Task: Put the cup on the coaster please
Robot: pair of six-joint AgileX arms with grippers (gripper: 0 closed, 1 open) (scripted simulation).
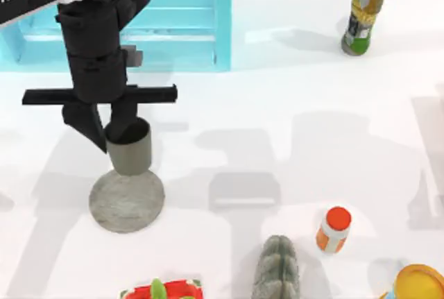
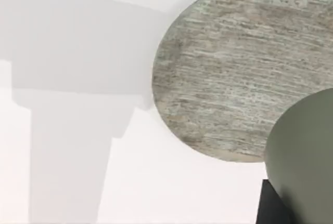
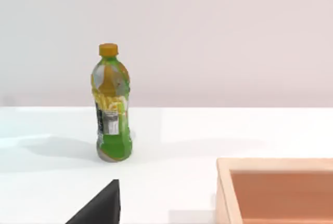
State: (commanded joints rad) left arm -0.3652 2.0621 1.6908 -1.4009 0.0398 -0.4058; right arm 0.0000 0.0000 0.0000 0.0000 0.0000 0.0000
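The left gripper (image 1: 116, 127) is clamped on the cup (image 1: 130, 148), a matte olive-grey handleless cylinder, upright over the mottled stone-grey coaster's (image 1: 126, 200) far edge.

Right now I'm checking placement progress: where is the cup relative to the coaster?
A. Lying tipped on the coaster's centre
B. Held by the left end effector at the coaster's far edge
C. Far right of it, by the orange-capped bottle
B: the cup hangs upright in the left end effector, at the coaster's far edge.
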